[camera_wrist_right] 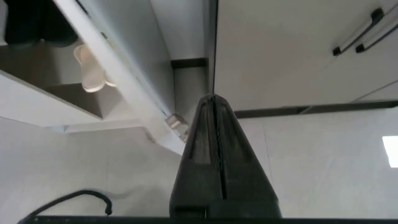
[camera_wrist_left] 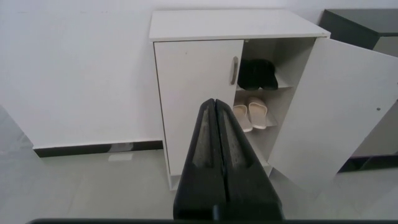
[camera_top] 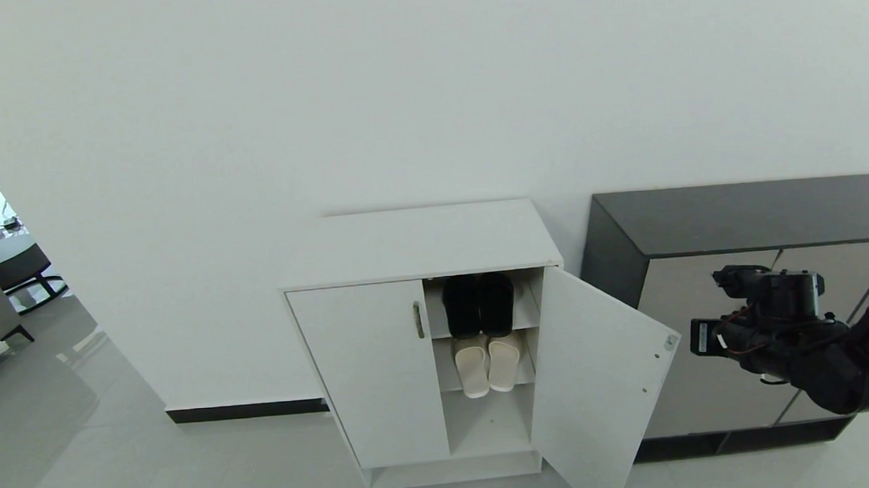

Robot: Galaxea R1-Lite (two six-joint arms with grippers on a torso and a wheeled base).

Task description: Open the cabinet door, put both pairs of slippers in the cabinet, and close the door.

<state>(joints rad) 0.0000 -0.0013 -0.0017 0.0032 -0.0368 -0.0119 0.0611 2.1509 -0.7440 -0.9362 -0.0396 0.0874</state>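
The white cabinet stands against the wall with its right door swung open and its left door closed. A black pair of slippers lies on the top shelf, and a cream pair on the shelf below. My right gripper is shut and empty, just to the right of the open door's outer edge. From the right wrist it points at the door's edge. My left gripper is shut and empty, held back in front of the cabinet's closed door.
A dark cabinet with grey-beige doors stands right of the white one, behind my right arm. Glossy grey floor spreads out in front. A chair and a small table sit far left.
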